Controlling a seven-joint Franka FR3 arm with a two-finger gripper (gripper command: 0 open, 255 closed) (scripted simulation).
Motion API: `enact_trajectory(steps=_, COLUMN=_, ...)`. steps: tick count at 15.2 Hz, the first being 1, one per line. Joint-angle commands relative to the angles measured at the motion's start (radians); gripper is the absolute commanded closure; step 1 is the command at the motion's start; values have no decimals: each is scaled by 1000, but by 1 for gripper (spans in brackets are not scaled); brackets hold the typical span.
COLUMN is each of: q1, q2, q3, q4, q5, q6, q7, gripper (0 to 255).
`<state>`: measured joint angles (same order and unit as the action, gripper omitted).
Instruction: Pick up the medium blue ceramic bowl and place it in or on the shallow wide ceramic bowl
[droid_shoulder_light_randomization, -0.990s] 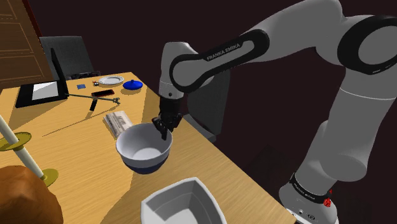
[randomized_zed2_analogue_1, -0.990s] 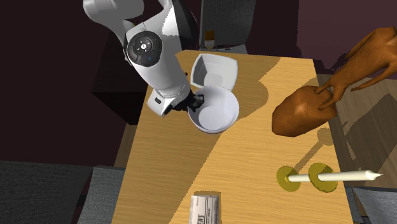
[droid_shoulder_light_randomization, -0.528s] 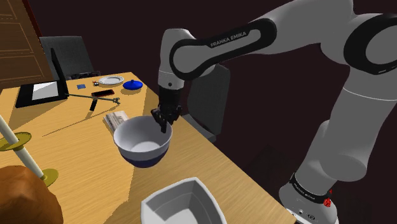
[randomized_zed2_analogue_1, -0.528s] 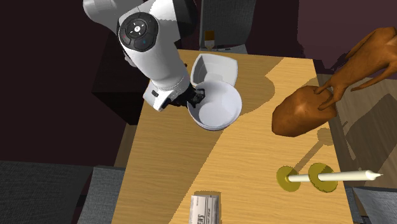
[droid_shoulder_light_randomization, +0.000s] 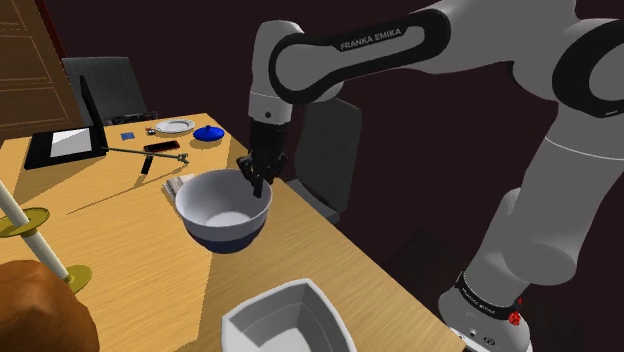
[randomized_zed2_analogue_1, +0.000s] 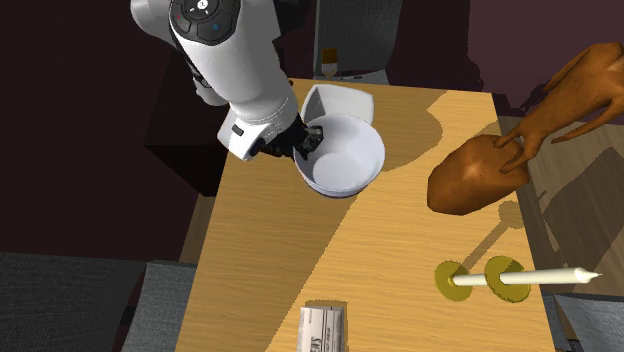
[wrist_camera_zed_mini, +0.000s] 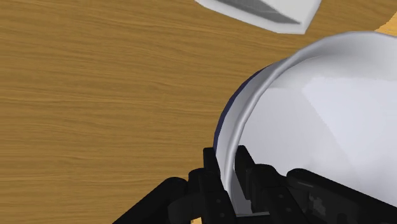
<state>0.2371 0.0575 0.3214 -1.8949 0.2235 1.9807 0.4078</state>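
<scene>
**Blue bowl clasped at its rim, above a wooden table**

Shoulder view, listed left to right.

- Brown figure (droid_shoulder_light_randomization: 35, 310): lower left corner, cut off by the frame; its form cannot be made out.
- White candle (droid_shoulder_light_randomization: 28, 238) on yellow discs: left edge, its top cut off.
- Folded newspaper (droid_shoulder_light_randomization: 173, 186): centre left, mostly hidden behind the bowl.
- Blue bowl (droid_shoulder_light_randomization: 225, 212): centre, white inside, dark blue outside, hanging from the gripper (droid_shoulder_light_randomization: 258, 182) above the table (droid_shoulder_light_randomization: 120, 255).
- In the wrist view the gripper (wrist_camera_zed_mini: 229, 175) is closed on the bowl's wall, one finger (wrist_camera_zed_mini: 211, 170) outside the rim and the other inside.
- Shallow white bowl (droid_shoulder_light_randomization: 285, 320): lower centre, squarish, cut off by the bottom edge. In the second exterior view it (randomized_zed2_analogue_1: 345, 100) sits upper centre, partly hidden behind the blue bowl (randomized_zed2_analogue_1: 345, 160).

Surface and room: light wood grain, with a dark wall to the right. A wooden door (droid_shoulder_light_randomization: 30, 60) stands upper left.

Edges and open room: the table's edge runs diagonally just right of the held bowl. Bare wood lies between the bowl and the brown figure, and between the two bowls.
</scene>
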Motion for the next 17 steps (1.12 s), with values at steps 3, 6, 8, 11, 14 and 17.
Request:
enact_trajectory(steps=3, q1=18, q2=-120, q3=19, q4=-114, q5=42, q6=6, q7=21, gripper=255)
enact_trajectory(steps=6, q1=39, q2=-218, q3=36, q4=-202, q5=78, q6=6, q7=42, gripper=255)
enact_trajectory(steps=8, q1=56, q2=-282, q3=47, q4=-254, q5=103, q6=2, q7=59, gripper=255)
enact_trajectory(steps=11, q1=84, q2=-375, q3=64, q4=-324, q5=140, q6=-9, q7=88, gripper=255)
enact_trajectory(steps=14, q1=117, q2=-466, q3=83, q4=-383, q5=176, q6=-27, q7=122, gripper=255)
enact_trajectory(steps=17, q1=157, q2=-563, q3=107, q4=-438, q5=216, q6=-53, q7=169, gripper=255)
